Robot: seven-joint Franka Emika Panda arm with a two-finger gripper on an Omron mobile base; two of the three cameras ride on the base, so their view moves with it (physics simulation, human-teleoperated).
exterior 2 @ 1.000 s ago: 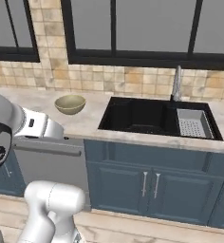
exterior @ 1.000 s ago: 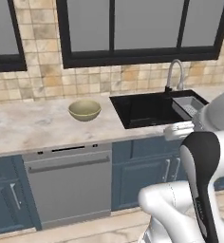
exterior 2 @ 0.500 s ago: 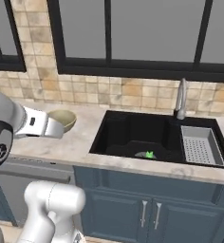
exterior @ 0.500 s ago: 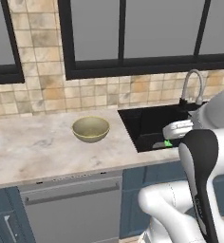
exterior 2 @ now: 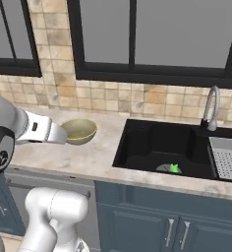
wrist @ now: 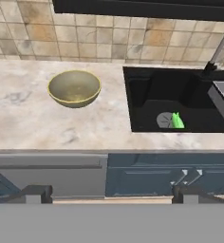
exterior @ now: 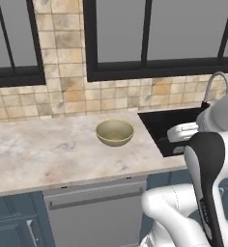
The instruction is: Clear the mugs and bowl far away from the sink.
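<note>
1. The wide, shallow, round olive-tan bowl with a yellowish rim (wrist: 74, 88) stood upright on the pale marbled stone counter (wrist: 28, 123), at about ten o'clock in the hand view, well apart from the front edge.
2. In the left base view the same bowl (exterior: 115, 132) sat near the centre, just left of the black rectangular recessed sink (exterior: 171, 126), at its nine o'clock, with a strip of bare counter (exterior: 38, 154) between them.
3. In the right base view the bowl (exterior 2: 79, 130) was partly covered by the white forearm of the arm (exterior 2: 37, 129), which crossed it from nine o'clock.
4. A small bright green mug (wrist: 177, 120) lay on the floor of the sink (wrist: 147, 102), touching or just beside the round grey drain (wrist: 164, 120); whether it stood upright or lay tipped could not be told.
5. The right base view showed that green mug (exterior 2: 174, 168) low in the sink basin (exterior 2: 142, 147), towards its front wall.
6. A curved metal faucet (exterior 2: 211, 106) rose at the sink's back rim, at two o'clock from the mug, and a grey perforated drainer tray (exterior 2: 228, 162) lay at three o'clock.
7. The gripper (wrist: 112, 193) hung in front of the blue-grey cabinet fronts (wrist: 147, 175), its jaws spread wide apart and holding nothing.
</note>
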